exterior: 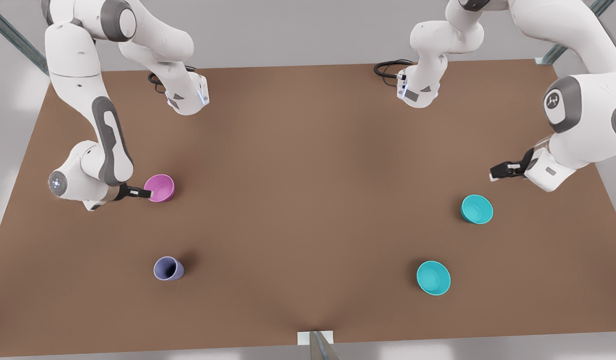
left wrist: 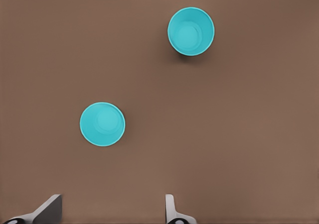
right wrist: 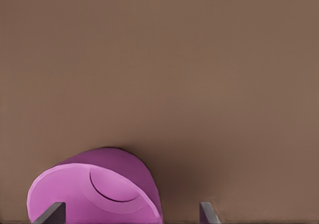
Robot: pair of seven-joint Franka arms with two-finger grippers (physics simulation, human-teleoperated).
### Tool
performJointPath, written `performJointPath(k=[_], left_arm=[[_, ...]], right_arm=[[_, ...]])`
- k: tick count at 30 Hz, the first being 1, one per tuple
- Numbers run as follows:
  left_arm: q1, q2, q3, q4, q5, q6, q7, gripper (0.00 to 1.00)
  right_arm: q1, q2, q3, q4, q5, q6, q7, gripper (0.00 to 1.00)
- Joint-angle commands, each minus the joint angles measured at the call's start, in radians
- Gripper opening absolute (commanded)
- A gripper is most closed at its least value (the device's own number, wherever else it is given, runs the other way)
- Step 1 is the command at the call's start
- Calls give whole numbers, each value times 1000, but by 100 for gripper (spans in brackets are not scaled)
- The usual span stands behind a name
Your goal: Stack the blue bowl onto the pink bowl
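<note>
At the front view's left, the right gripper [exterior: 144,192] sits at the pink bowl [exterior: 160,188], fingers spread astride its rim; closing carelessly could tip it. At right, the left gripper [exterior: 499,172] hovers spread-fingered above two teal bowls; the blue bowl [exterior: 477,209] rests on the surface far from it.

Bright, even overhead light; soft short shadows beside the bowls; no glare.
</note>
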State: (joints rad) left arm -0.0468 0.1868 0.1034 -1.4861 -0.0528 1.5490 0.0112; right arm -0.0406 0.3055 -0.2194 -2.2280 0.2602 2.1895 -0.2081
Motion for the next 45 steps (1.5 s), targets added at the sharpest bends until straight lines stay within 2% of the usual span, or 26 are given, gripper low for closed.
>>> performJointPath(k=[1,4,9,12,13,15,16,19,22,25,26,27,28,30,33,35,37,39,41,45], left_arm=[[-7,-1,-2,9,-1,-10,12,100],[-30,8,-5,35,-2,-6,9,100],[-25,5,-4,36,-2,-7,12,100],[-24,10,-4,35,-2,-7,10,100],[-24,13,-4,35,-2,-7,10,100],[-22,11,-4,35,-2,-10,10,100],[-25,11,-4,35,-2,-26,9,100],[-24,10,-4,35,-1,-26,10,100],[-22,11,-4,35,-1,-27,9,100],[-22,6,-4,38,2,-27,10,100],[-24,8,-4,38,4,-27,10,100],[-24,10,-4,38,2,-26,10,100],[-24,8,-4,38,2,-26,10,100],[-24,8,-4,38,2,-26,10,100],[-24,8,-4,38,2,-26,9,100],[-24,6,-5,38,2,-27,9,100],[-30,-9,-19,38,-2,-63,6,100],[-30,-7,-19,59,-2,-59,4,100],[-22,6,-16,67,2,-58,7,100],[1,17,-13,66,-2,-63,9,100]], right_arm=[[2,-32,0,-67,33,148,-83,100],[1,-86,-1,-148,33,177,-91,100],[-1,-17,0,-190,33,300,-91,100],[1,-13,0,-188,33,308,-91,99],[1,-14,0,-185,33,306,-89,95],[1,-17,0,-182,33,306,-91,71],[1,-17,0,-182,33,305,-91,63],[1,-19,0,-177,33,303,-91,47],[1,-19,0,-170,33,299,-91,22],[1,-23,2,-156,33,286,-91,21],[1,-81,2,-156,33,201,-93,21],[1,-186,0,-145,37,23,-112,21],[28,-258,8,-111,68,-118,-103,21],[128,-238,14,-15,120,-171,-80,21],[422,-59,17,286,182,-172,272,21],[603,148,15,537,289,-171,620,21],[699,346,17,781,304,-171,1001,21],[709,513,60,985,309,-165,1231,21],[719,593,80,1081,307,-154,1308,21],[758,650,81,1093,307,-70,1339,21]])
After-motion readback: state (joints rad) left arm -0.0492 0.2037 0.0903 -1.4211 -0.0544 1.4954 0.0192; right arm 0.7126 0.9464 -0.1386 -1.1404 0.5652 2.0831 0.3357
